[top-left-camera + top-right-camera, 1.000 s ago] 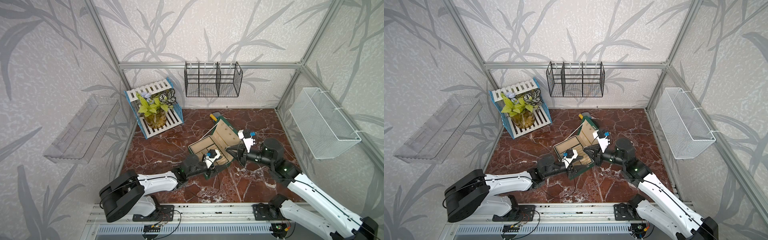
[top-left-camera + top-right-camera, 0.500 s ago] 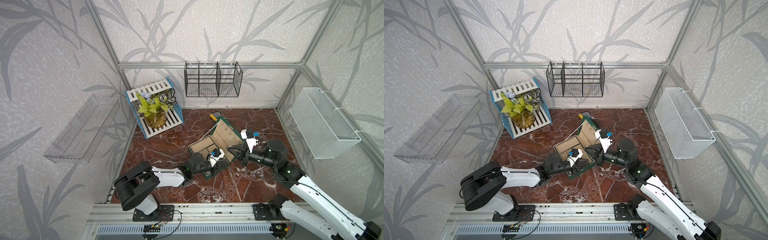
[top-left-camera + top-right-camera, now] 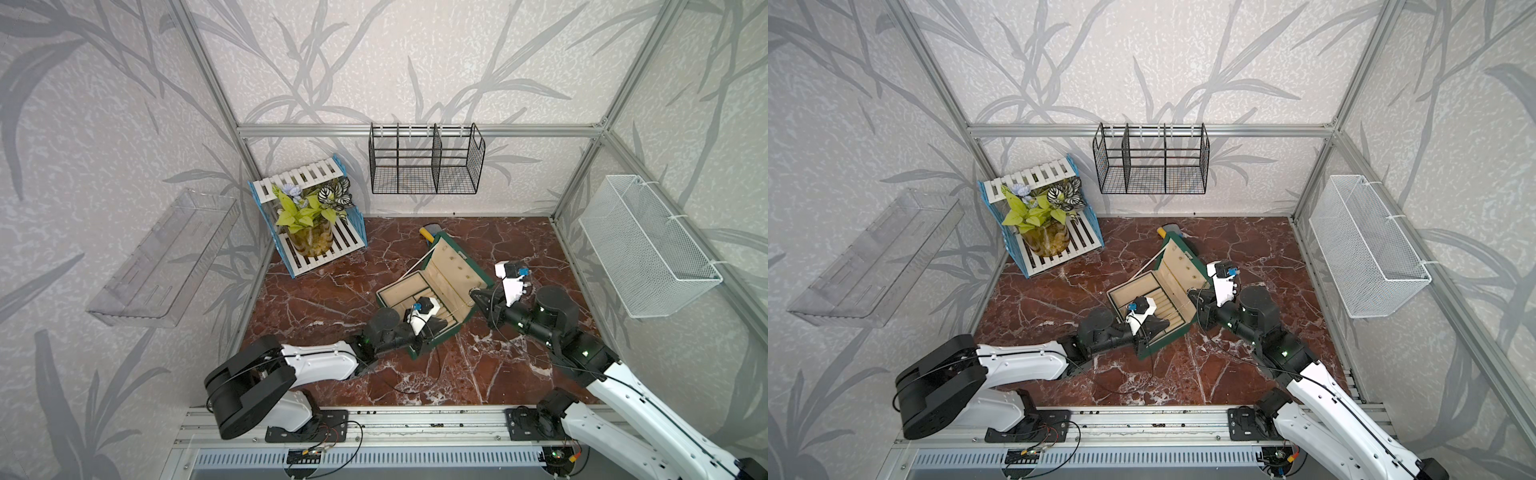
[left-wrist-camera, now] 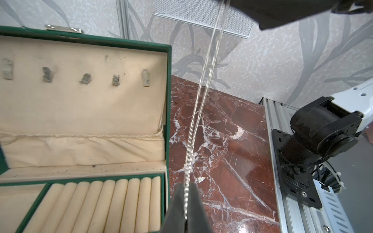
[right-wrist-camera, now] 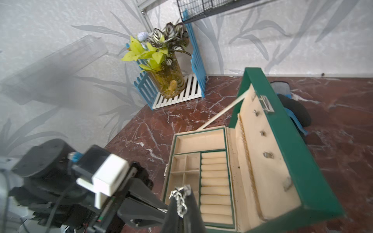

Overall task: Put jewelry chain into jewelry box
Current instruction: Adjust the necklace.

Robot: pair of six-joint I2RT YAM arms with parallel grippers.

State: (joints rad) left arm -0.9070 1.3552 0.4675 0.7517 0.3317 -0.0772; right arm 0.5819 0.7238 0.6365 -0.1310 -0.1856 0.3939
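The dark green jewelry box (image 3: 451, 270) (image 3: 1177, 270) lies open mid-floor, its cream-lined lid tilted back. The jewelry chain (image 4: 196, 113), a thin silvery doubled strand, stretches taut between my two grippers, beside the box's near right corner. My left gripper (image 4: 186, 184) (image 3: 438, 325) is shut on one end, just off the ring rolls (image 4: 113, 203). My right gripper (image 5: 183, 196) (image 3: 474, 293) is shut on the clasp end (image 5: 180, 199), by the right edge of the open lid. In the top views the chain is too fine to make out.
A potted plant (image 3: 309, 224) sits in a blue-and-white rack at the back left. A black wire basket (image 3: 426, 162) hangs on the back wall, a white mesh basket (image 3: 648, 245) on the right wall and a clear shelf (image 3: 162, 257) on the left. A glove-like item (image 5: 294, 109) lies behind the lid.
My left gripper has gone from half open to shut on the chain, and its arm has barely moved. The right arm has shifted slightly right, still gripping.
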